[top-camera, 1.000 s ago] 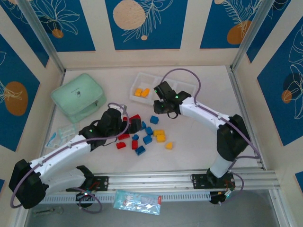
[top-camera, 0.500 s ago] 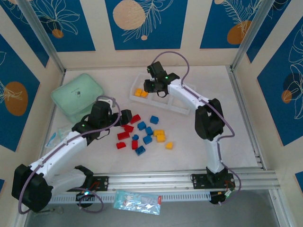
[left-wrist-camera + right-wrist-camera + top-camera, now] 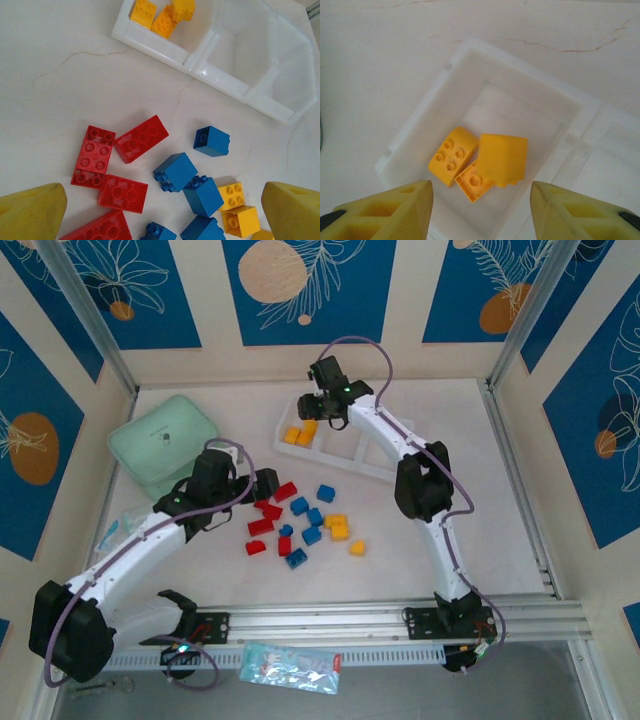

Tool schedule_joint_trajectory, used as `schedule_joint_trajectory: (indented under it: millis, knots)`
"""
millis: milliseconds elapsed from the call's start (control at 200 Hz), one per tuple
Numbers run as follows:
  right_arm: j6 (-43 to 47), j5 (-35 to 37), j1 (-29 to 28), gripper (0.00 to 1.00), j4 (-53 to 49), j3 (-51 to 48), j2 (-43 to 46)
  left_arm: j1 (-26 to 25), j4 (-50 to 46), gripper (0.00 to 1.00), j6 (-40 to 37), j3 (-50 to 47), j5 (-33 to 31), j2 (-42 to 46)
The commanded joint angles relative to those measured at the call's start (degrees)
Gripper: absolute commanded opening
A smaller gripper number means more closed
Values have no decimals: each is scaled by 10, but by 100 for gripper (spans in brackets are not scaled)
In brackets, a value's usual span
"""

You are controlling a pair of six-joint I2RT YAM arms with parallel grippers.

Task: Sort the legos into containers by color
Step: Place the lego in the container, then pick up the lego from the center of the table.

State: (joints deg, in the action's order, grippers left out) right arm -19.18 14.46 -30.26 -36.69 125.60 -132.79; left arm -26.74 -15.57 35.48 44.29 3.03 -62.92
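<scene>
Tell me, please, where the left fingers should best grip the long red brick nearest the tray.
Pinch the long red brick across its long sides, from straight above: it lies flat, studs down, with bare table along both sides.

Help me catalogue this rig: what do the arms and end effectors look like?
The left arm and right arm have white links, black joints, a green light and a looping purple cable. The left end effector and right end effector have yellow wedge-shaped fingers, the right's with hollow cells.
</scene>
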Motion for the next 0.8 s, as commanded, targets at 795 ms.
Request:
schedule_joint_trajectory:
  millis: [795]
  knots:
    - [-122,-140,69,78,-80,-686,625,-212,-119,99,99,84,-23,-82]
